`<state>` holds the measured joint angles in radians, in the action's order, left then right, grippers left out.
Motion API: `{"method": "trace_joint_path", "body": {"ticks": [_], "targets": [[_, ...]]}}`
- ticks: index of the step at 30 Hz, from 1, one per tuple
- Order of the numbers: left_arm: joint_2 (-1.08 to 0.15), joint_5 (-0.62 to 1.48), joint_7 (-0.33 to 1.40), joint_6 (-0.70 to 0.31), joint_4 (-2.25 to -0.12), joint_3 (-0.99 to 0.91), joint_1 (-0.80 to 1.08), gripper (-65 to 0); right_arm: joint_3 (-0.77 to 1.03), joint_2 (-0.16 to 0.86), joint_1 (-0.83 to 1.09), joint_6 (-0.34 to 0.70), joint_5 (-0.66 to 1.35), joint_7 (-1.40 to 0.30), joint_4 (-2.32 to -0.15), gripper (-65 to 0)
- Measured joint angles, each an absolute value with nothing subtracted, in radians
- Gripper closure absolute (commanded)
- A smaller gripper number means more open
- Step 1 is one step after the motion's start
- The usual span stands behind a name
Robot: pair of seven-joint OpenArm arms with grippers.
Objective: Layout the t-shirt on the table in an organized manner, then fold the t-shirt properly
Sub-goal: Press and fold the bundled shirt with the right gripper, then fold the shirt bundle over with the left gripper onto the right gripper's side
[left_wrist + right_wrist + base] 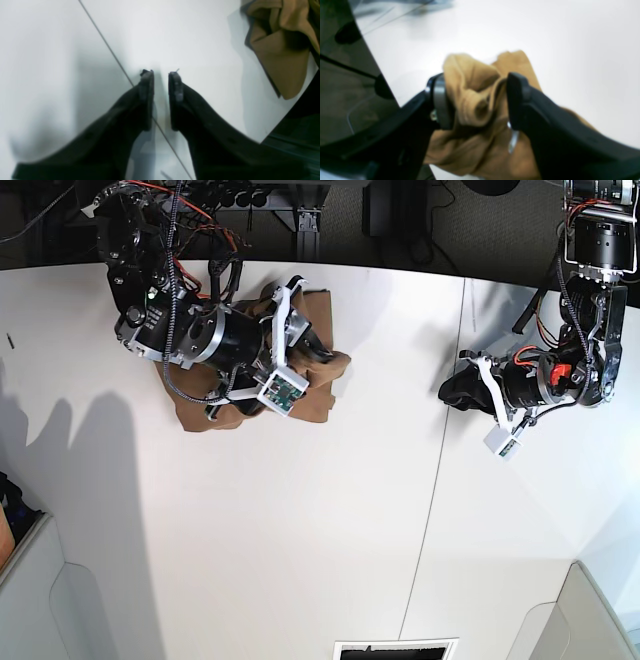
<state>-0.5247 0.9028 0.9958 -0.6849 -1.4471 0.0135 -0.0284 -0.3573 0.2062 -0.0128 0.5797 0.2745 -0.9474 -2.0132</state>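
The tan t-shirt [318, 308] lies crumpled in a heap at the far left of the white table [300, 510]. My right gripper [318, 352] is held high over the heap. In the right wrist view its jaws [476, 82] stand part open around a thick bunch of the t-shirt [472, 100] that presses against both fingers. My left gripper [452, 390] hovers at the far right, well apart from the shirt. Its fingers [161, 73] stand a little apart over bare table, open with nothing between them, and the t-shirt [282, 55] shows only at the upper right of that view.
A thin dark seam [435, 480] runs across the table beside the left gripper, also seen as the seam [107, 45] in the left wrist view. Beyond the far table edge [400, 270] are dark floor and cables. Grey panels [35, 590] stand at the near corners.
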Motion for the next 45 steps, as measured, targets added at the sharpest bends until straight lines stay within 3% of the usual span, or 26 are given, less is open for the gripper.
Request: {"method": "trace_joint_path", "body": {"ticks": [8, 17, 19, 21, 26, 33, 40, 45], "targets": [[-0.566, 0.912, 0.995, -0.685, -1.447, 0.014, -0.028, -16.1, -0.478, 0.223, -0.062, 0.561, 0.326, -0.946, -2.014, -31.5], [-0.602, 0.970, 1.012, -0.685, -1.488, -0.033, -0.028, -16.0, -0.382, 0.157, -0.064, 0.504, 0.305, -0.871, -2.061, -30.3], [-0.607, 0.988, 1.026, -0.685, -1.524, -0.050, -0.029, -16.0, -0.328, 0.136, -0.078, 0.493, 0.302, -0.864, -2.063, -19.3], [-0.610, 0.993, 1.050, -0.685, -1.562, -0.053, -0.029, -16.0, -0.284, 0.130, -0.106, 0.458, 0.301, -0.863, -2.062, 0.0], [-0.602, 1.042, 1.061, -0.686, -1.643, -0.052, -0.028, -15.9, -0.154, 0.130, -0.147, 0.449, 0.208, -0.850, -2.011, 0.0], [-0.496, 1.074, 1.063, -0.689, -1.839, -0.038, -0.028, -9.1, 0.009, 0.133, -0.217, 0.442, 0.246, -0.817, -1.750, 0.0], [-0.369, 0.997, 1.053, -0.690, -1.952, 0.150, 0.006, -8.8, -0.006, 0.130, -0.269, 0.452, 0.272, -0.800, -1.472, 0.0], [-0.280, 0.953, 1.029, -0.690, -1.952, 0.236, 0.038, -8.8, -0.037, 0.130, -0.272, 0.475, 0.286, -0.796, -1.389, 0.0]]}}
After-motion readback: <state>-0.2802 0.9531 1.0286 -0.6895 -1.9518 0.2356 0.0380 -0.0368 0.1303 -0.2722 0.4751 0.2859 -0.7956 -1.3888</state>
